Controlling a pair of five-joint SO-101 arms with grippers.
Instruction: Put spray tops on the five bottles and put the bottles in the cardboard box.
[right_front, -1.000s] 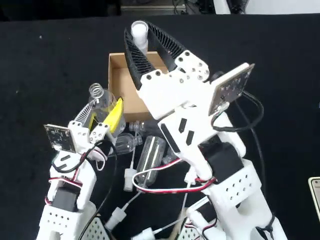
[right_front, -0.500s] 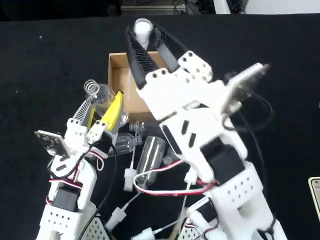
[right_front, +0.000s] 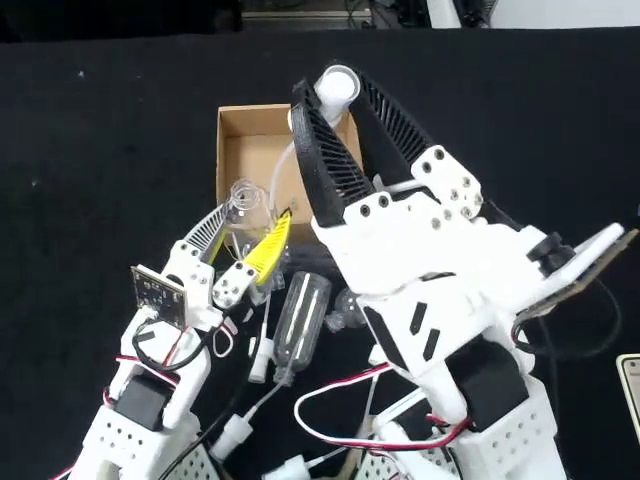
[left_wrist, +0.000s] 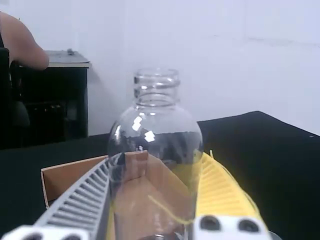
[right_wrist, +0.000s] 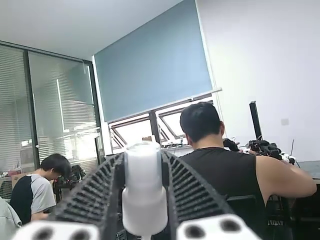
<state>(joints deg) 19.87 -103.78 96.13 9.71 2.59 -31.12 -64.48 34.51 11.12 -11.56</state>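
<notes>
My left gripper (right_front: 248, 232), with one grey and one yellow finger, is shut on a clear open-necked bottle (right_front: 246, 203) held upright at the near edge of the cardboard box (right_front: 236, 152). The left wrist view shows the same bottle (left_wrist: 154, 165) between the fingers, with the box (left_wrist: 75, 172) behind it. My right gripper (right_front: 345, 125), black-fingered, is shut on a white spray top (right_front: 336, 84) whose thin tube hangs down over the box. The right wrist view shows that spray top (right_wrist: 144, 187) clamped between the fingers, pointing up into the room.
Several more clear bottles (right_front: 296, 315) and white spray tops with tubes (right_front: 238, 432) lie on the black table between the two arm bases. Red, black and white cables (right_front: 330, 385) loop around the arms there.
The left gripper has carried its bottle right, toward the box's near edge. The right gripper with the spray top has swung right and nearer, and its arm has turned.
</notes>
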